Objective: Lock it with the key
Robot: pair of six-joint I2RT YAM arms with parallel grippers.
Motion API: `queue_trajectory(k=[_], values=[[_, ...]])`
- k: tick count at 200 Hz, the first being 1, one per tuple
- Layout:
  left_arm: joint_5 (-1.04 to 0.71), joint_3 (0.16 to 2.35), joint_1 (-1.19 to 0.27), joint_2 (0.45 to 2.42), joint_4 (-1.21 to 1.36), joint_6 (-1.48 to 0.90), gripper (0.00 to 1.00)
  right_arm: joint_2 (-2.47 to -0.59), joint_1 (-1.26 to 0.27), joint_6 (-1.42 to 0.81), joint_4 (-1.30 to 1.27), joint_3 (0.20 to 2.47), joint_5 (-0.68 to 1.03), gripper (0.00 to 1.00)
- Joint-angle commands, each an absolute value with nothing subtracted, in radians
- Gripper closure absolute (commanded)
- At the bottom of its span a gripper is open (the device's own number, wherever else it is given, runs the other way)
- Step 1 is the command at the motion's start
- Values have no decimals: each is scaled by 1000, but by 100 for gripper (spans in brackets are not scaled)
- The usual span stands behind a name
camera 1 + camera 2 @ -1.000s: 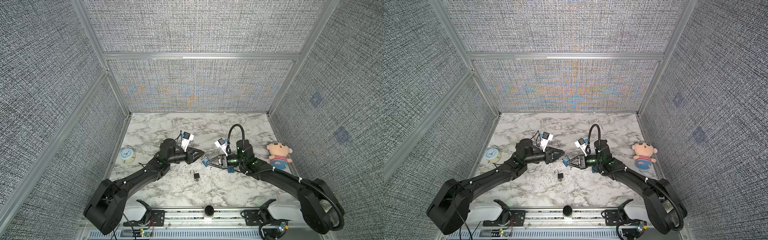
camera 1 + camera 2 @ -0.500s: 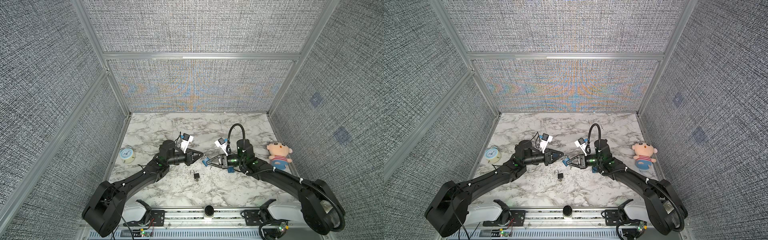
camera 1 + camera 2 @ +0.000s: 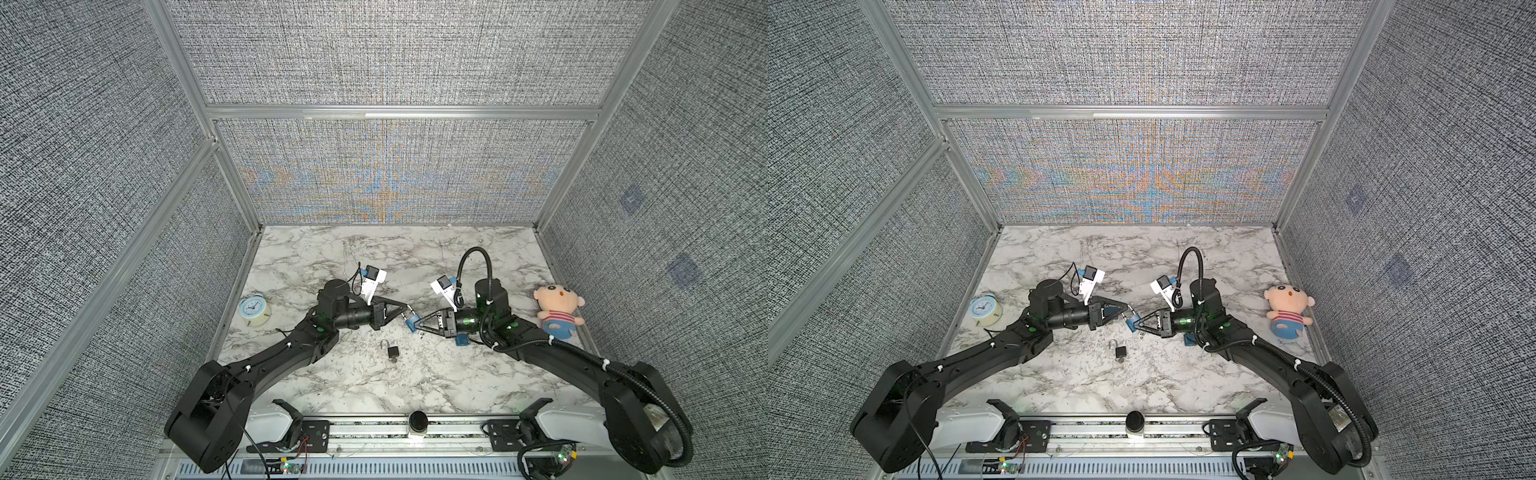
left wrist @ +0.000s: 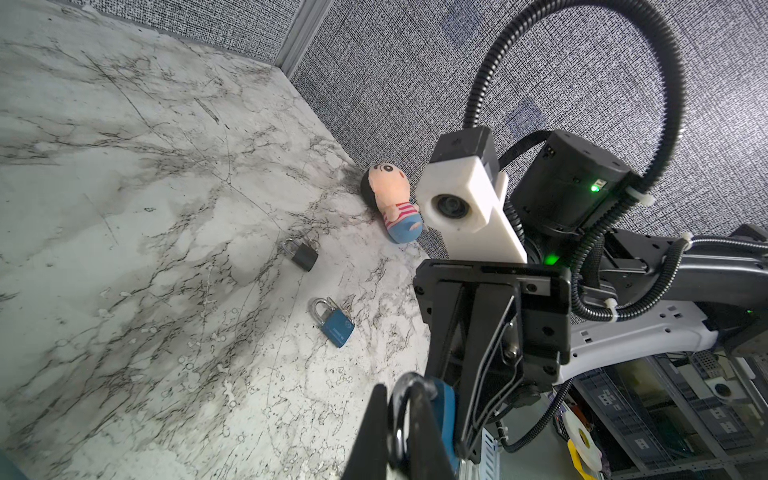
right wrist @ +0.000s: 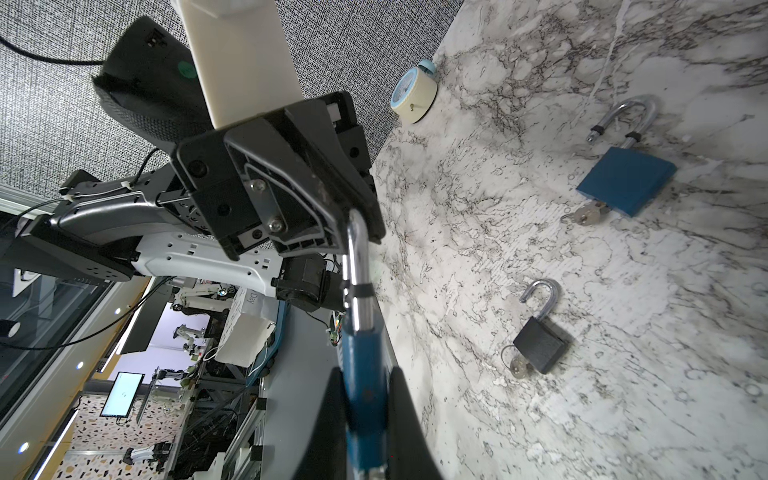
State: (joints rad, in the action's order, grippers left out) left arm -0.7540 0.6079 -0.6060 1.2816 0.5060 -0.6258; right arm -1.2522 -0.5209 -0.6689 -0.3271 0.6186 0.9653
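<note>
Evidently right gripper (image 5: 365, 399) clamps body of small blue metal padlock (image 5: 360, 353), left gripper (image 4: 400, 419) pinches its silver steel shackle (image 5: 356, 257): both ends braced mid-air, prob. to press shackle home.

Grey woven walls (image 3: 395, 54), aluminium framing (image 3: 399, 112), white marble tabletop (image 3: 316, 257).

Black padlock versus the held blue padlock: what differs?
Body: black padlock black, held blue padlock blue. Pose: the black padlock lies on the table, touched by nothing; the held blue padlock is off it, right gripper on its body, left gripper on its shackle. Both have silver shackles.
</note>
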Motion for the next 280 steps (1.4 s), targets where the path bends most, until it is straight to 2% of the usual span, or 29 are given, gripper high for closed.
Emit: queue_trajectory(k=[1, 97, 280], values=[[-757, 602, -606, 1287, 486, -582, 100, -1242, -523, -749, -467, 612, 1009, 100], [-759, 583, -608, 1284, 501, -592, 100, -1232, -524, -818, -551, 599, 1008, 100], [-727, 473, -671, 1218, 548, -666, 100, -1347, -526, -798, -571, 681, 913, 100]])
